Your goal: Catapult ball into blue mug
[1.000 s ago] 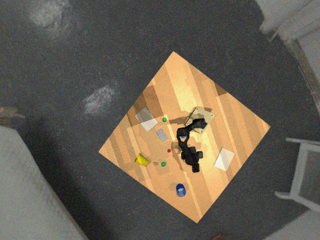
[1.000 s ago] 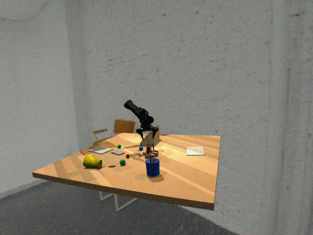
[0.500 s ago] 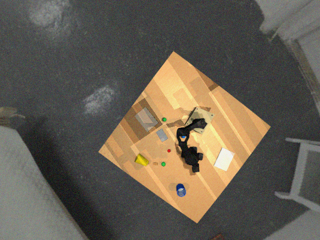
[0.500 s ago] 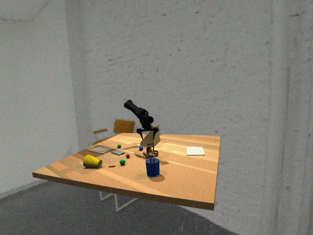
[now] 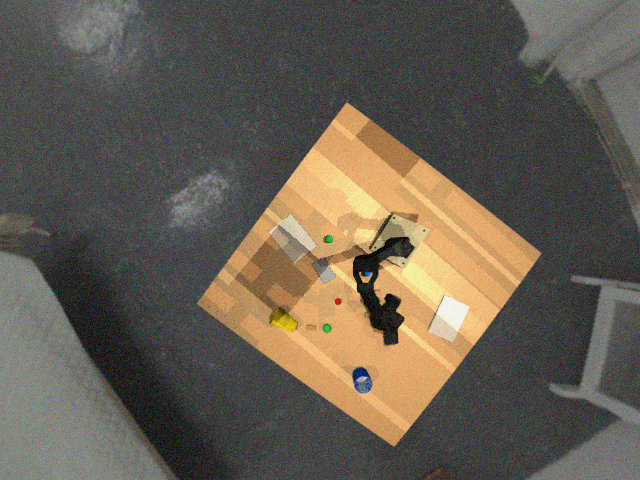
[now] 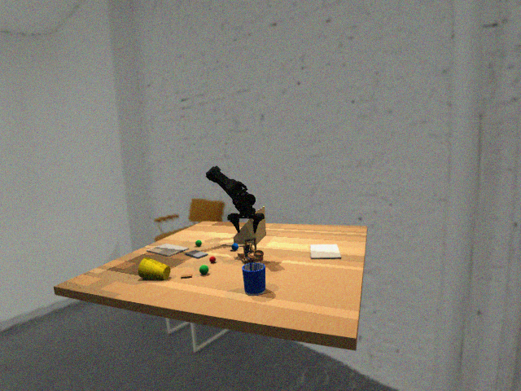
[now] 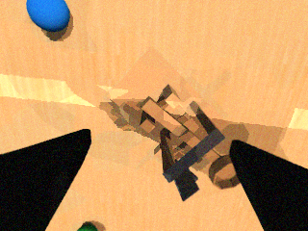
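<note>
We find the gripper (image 5: 391,319) (image 6: 247,231) (image 7: 161,141) wide and holding nothing, above the catapult (image 6: 250,253) (image 7: 194,155) on the tabletop (image 5: 320,175) (image 6: 294,309). We note the blue ball (image 5: 367,273) (image 6: 234,247) (image 7: 49,13) near the catapult and the blue mug (image 5: 361,379) (image 6: 254,279) upright.

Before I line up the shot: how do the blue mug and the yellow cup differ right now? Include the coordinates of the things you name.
The blue mug (image 5: 361,380) (image 6: 254,279) stands upright, while the yellow cup (image 5: 283,320) (image 6: 154,270) lies on its side. The mug's mouth faces up; the cup's does not. The mug is deep blue, the cup yellow. Both rest on the wooden table (image 5: 392,413) (image 6: 294,313), clear of the gripper (image 6: 247,230).
</note>
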Tool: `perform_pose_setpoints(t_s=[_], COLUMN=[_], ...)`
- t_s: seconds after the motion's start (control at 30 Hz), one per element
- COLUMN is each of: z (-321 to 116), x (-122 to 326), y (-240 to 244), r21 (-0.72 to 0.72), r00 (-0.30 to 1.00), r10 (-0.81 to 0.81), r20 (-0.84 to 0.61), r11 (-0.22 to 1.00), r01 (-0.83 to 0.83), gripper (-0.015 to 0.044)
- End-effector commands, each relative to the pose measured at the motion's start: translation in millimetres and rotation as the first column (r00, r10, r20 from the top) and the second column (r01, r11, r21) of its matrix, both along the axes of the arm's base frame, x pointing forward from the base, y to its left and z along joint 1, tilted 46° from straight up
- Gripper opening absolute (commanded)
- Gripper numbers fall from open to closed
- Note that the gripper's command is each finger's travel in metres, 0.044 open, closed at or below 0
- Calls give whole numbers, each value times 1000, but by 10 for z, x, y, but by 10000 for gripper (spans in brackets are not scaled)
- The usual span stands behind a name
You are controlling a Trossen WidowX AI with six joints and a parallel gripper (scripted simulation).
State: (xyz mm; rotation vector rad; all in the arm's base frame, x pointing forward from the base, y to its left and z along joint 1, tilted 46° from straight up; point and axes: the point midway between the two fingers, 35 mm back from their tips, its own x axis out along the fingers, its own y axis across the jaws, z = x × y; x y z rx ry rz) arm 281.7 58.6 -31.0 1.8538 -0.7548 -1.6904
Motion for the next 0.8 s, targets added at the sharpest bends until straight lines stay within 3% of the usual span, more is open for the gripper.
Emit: perform_pose_setpoints(t_s=[0.0, 0.37, 0.77], z=[-6, -20, -47], x=[5, 13, 28], y=[-5, -19, -32], r21=[19, 111, 277], r00=[987, 857, 576], r10=[-112, -370, -601], r20=[113, 358, 554], r11=[994, 928, 785], r01=[111, 354, 554], gripper=[440, 440, 440])
